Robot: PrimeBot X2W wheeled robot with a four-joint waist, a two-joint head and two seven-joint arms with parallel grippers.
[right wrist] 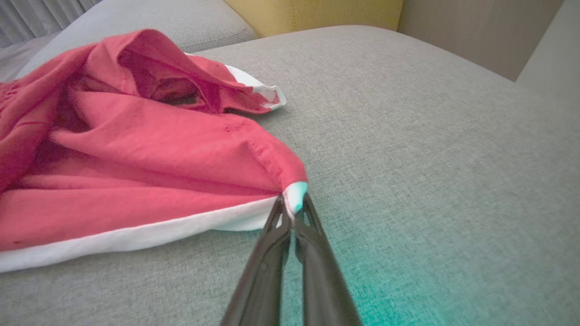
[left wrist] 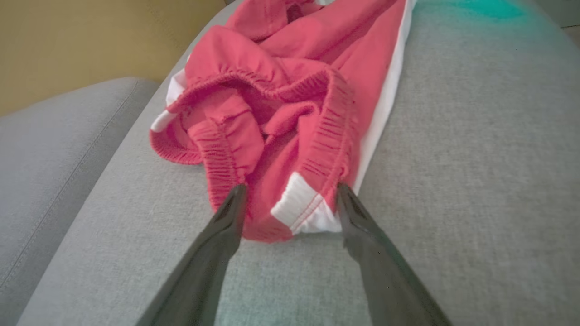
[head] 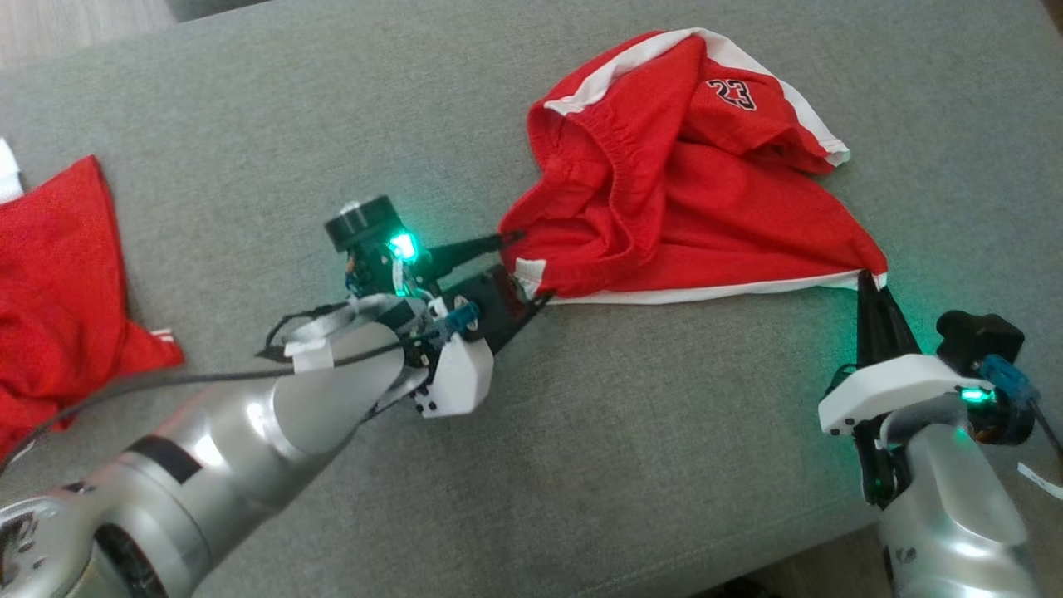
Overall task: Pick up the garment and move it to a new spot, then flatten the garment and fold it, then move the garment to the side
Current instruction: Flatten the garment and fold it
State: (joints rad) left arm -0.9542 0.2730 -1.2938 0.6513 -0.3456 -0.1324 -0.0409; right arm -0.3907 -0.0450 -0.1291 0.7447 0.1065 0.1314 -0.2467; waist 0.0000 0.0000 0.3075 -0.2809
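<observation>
Nearest the head camera is the left arm's silver forearm (head: 249, 432), reaching from 7 o'clock toward the middle of the grey sofa (head: 623, 448). Its jaws stand spread wide, grasping nothing. Their two dark fingers (left wrist: 217, 244) straddle the near end of the red shorts (head: 689, 208). In the left wrist view one tip sits at the gathered waistband (left wrist: 331, 127) and the other against the red fold at its 9 o'clock, with the white corner patch (left wrist: 303, 206) between them, so the cloth lies inside the gap but is not pinched. That placement reads as a set-up for taking the waistband corner. The right arm (head: 955, 498) comes in from 5 o'clock, its jaws clenched on the white-tipped hem corner (right wrist: 294, 197) of the shorts, which is caught right at the fingertips. The white stripe (head: 706, 291) runs fairly straight from that corner toward the left jaws, which suggests the right hold anchors one end so the edge can be drawn taut for flattening. The shorts lie rumpled at about 1 o'clock on the sofa, number 23 (head: 731, 93) up, heaped toward 12 o'clock beyond both pairs of jaws. Another red cloth (head: 58, 274) lies well apart at 9 o'clock.
</observation>
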